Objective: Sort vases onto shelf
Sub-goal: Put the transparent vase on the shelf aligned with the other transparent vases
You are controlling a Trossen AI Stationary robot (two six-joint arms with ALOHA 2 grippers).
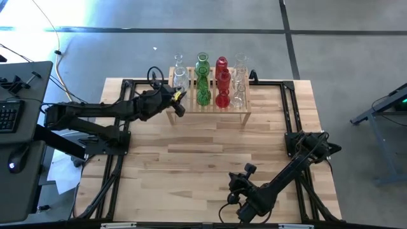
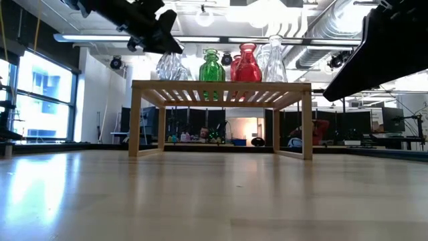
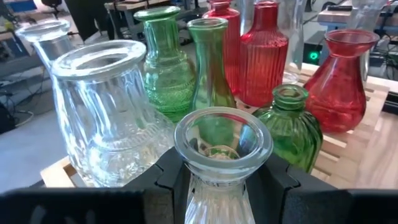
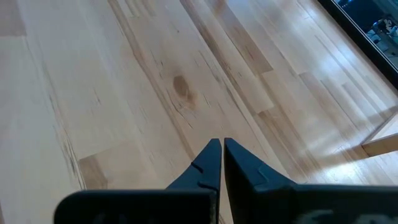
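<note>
The light-wood shelf (image 1: 210, 113) stands at the table's far middle and also shows in the low view (image 2: 221, 86). On its slats stand clear, green (image 3: 165, 62) and red (image 3: 342, 81) vases in rows. My left gripper (image 1: 179, 98) is at the shelf's left end, shut on a clear vase with a flared rim (image 3: 222, 140). A wide clear vase (image 3: 106, 118) stands close beside it. I cannot tell whether the held vase's base rests on the slats. My right gripper (image 4: 221, 149) is shut and empty over bare table near the front right (image 1: 248, 168). My left gripper pinches the clear vase's neck just under the flared rim (image 3: 221, 180), one finger (image 3: 171, 177) on each side. The fingers come from the table's left, slanting down. The vase stands upright in the hold.
Bare plank tabletop (image 1: 203, 152) lies in front of the shelf. Black frame rails (image 1: 121, 159) run along the table's left and right sides. A desk with a keyboard (image 1: 13, 114) stands off the left edge.
</note>
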